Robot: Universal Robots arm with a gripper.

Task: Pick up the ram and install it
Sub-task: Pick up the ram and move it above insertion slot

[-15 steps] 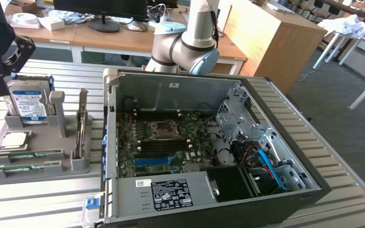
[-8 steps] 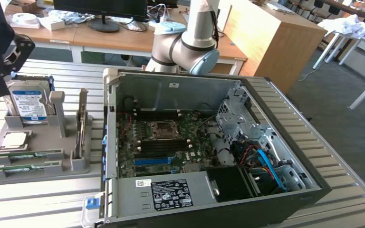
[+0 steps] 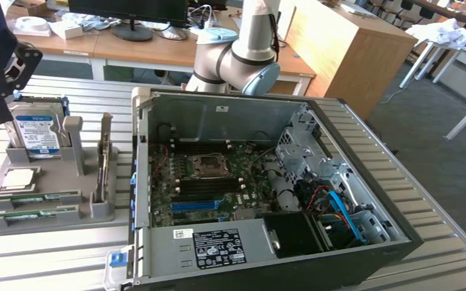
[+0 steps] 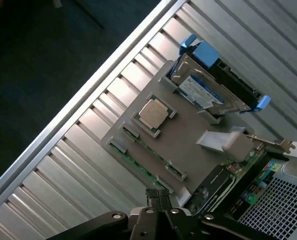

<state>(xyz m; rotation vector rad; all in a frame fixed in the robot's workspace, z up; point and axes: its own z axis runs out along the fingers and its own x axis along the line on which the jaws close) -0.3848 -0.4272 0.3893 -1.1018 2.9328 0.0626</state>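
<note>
Two green ram sticks lie side by side in slots of a grey holder tray (image 3: 55, 176) at the exterior view's left, one ram stick (image 3: 34, 197) behind the other ram stick (image 3: 32, 213). In the wrist view a ram stick (image 4: 138, 162) runs along the tray's edge. My gripper (image 3: 5, 115) hangs above the tray's far end, by the hard drive, well above the sticks. Its dark fingers (image 4: 158, 202) are shut together with nothing between them.
The tray also holds a blue-labelled hard drive (image 3: 37, 132), a square silver processor chip (image 3: 19, 177) and an upright expansion card (image 3: 102, 163). An open computer case (image 3: 298, 115) with its motherboard (image 3: 209, 182) stands to the exterior view's right on the slatted metal table (image 3: 47, 260).
</note>
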